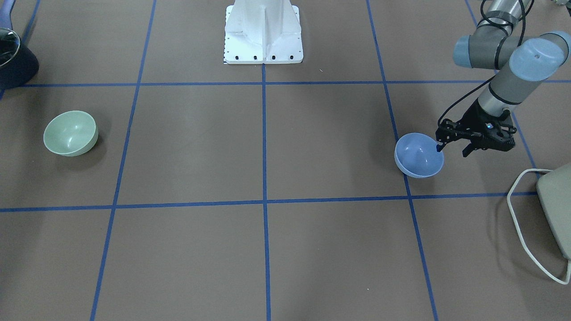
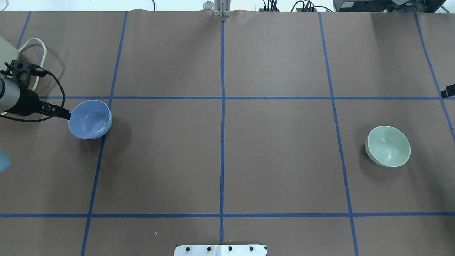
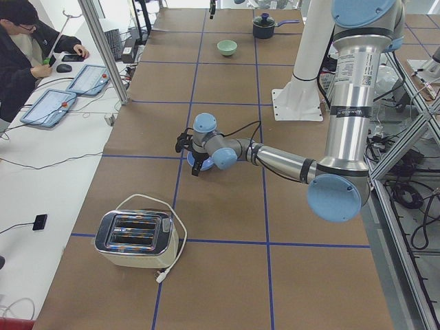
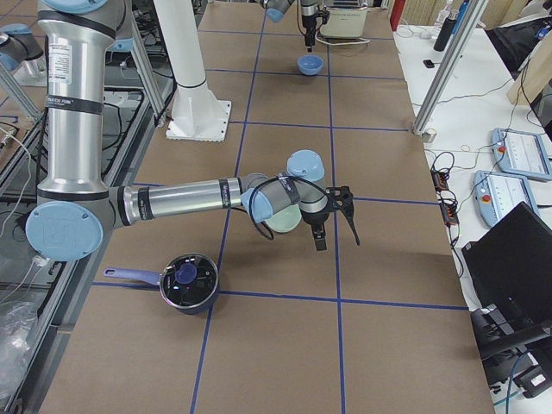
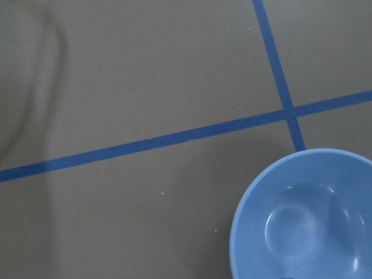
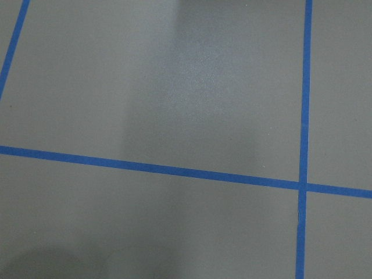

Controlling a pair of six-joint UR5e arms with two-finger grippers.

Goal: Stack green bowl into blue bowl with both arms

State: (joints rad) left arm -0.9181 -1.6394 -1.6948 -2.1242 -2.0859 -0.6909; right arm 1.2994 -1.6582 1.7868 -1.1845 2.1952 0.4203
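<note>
The blue bowl [image 1: 417,155] stands upright on the table on my left side; it also shows in the overhead view [image 2: 89,119] and the left wrist view [image 5: 308,221]. My left gripper [image 1: 453,150] is open, with one fingertip [image 2: 67,115] at the bowl's outer rim and the other outside the bowl. The green bowl [image 1: 70,133] stands alone on my right side [image 2: 388,145]. My right gripper [image 4: 336,237] hangs near it on the operators' side; only a black sliver [image 2: 448,91] shows overhead, but it is open. The right wrist view shows only table.
A toaster [image 3: 134,237] with a white cable [image 1: 517,223] stands beyond the blue bowl at the table's left end. A dark pot [image 4: 188,280] sits near the right end. The white pedestal base [image 1: 263,31] is at mid-table. An operator [image 3: 20,55] sits alongside.
</note>
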